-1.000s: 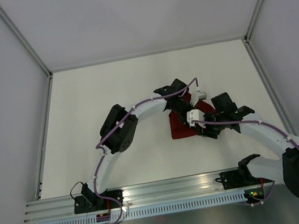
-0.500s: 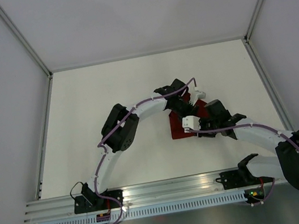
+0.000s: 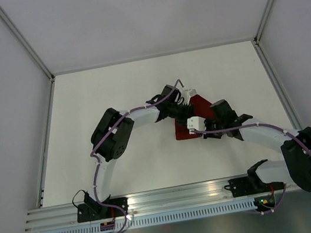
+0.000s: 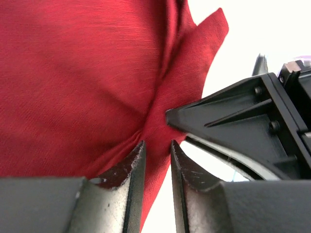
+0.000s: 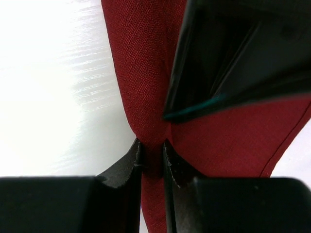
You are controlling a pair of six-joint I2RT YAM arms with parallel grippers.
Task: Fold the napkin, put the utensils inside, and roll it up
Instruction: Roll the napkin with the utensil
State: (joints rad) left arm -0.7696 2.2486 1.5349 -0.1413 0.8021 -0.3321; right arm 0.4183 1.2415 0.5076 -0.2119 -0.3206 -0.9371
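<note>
Right tool [image 5: 151, 145] first: its two fingers are pressed almost together, and a narrow fold of the napkin [image 5: 141, 73] is pinched between them, as is seen in the right wrist view. The dark red cloth is drawn from this pinch into a ridge and lies flatter further away. On the left tool [image 4: 158, 148] the fingers are held slightly apart. Red cloth is seen through the narrow gap behind them, but the tips are not closed on it. A crease of the napkin runs up from beside the left-hand finger, and one pointed corner of the cloth is turned toward the upper right of that view.

From above, the napkin [image 3: 202, 103] is found on the white counter [image 3: 110, 94], a little right of the middle, bunched rather than spread. Most of it is covered by the two tools, which are very close to each other over it. Only a corner on the far side and a strip at the near left edge are shown. The left arm [image 3: 137, 116] is bent in an arc from its base, and the right arm [image 3: 259, 132] is stretched in from the right. Purple cables [image 3: 142, 108] are laid along both arms. An aluminium rail [image 3: 175, 196] is fixed at the near edge of the counter.
</note>
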